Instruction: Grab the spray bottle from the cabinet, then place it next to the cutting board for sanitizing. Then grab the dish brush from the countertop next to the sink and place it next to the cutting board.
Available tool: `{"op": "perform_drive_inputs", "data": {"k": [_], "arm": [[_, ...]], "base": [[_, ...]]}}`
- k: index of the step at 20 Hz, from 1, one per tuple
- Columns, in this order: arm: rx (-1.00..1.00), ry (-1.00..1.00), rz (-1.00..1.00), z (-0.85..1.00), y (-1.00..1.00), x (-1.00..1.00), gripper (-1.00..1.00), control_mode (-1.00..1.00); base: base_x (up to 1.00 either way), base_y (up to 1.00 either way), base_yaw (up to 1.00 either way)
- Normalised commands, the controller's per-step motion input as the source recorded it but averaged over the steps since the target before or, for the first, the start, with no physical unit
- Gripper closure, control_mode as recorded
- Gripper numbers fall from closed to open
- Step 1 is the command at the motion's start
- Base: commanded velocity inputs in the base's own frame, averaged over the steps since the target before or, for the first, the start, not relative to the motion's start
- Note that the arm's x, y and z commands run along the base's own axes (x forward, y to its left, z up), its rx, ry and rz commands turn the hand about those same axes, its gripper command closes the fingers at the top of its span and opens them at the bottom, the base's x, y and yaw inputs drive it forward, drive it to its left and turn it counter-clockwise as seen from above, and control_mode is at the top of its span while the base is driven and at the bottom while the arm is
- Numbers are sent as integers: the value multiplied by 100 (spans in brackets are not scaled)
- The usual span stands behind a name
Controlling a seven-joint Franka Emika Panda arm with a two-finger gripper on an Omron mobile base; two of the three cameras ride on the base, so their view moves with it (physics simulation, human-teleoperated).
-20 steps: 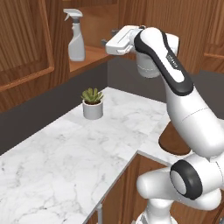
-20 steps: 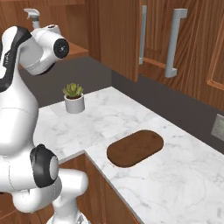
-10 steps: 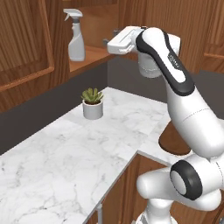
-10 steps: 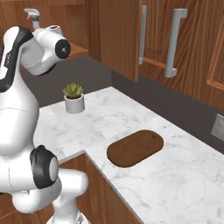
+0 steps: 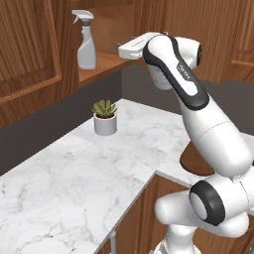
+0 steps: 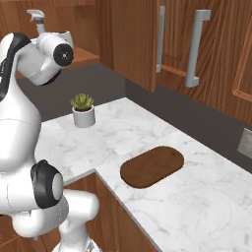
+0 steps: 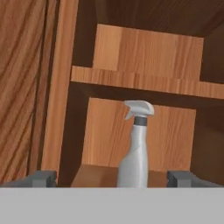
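Note:
The spray bottle (image 5: 87, 43) stands upright on the bare shelf of the open wall cabinet (image 5: 106, 62), its trigger head (image 6: 35, 16) peeking past my arm in the right base view. My gripper (image 5: 120, 49) hovers level with the shelf, right of the bottle and apart from it. In the hand view the spray bottle (image 7: 134, 154) is straight ahead, beyond my gripper (image 7: 113, 179), whose fingertips (image 7: 43, 178) stand wide open with nothing between them. The dark oval cutting board (image 6: 152, 166) lies on the marble countertop (image 6: 197, 206). The dish brush and sink are out of view.
A small plant in a white pot (image 5: 104, 120) stands on the countertop (image 5: 74, 163) below the cabinet. The cabinet's open door (image 5: 25, 44) hangs right of the shelf. Shut wall cabinets with long handles (image 6: 197, 47) line the right wall.

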Motion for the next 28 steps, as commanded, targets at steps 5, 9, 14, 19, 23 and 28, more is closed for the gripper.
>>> {"op": "perform_drive_inputs", "data": {"k": [5,9,14,19,23,28], "arm": [[0,11,-8,0,-1,41,-100,-100],[0,11,0,0,-2,37,-100,-100],[0,9,0,0,0,40,-100,-100],[-1,7,-3,0,15,42,-100,-100],[-1,4,-3,0,17,27,-100,-100],[-5,4,-4,1,28,18,-100,-100]], "base": [[0,0,0],[0,0,0],[0,0,0],[0,0,0],[0,0,0],[0,0,0]]}}
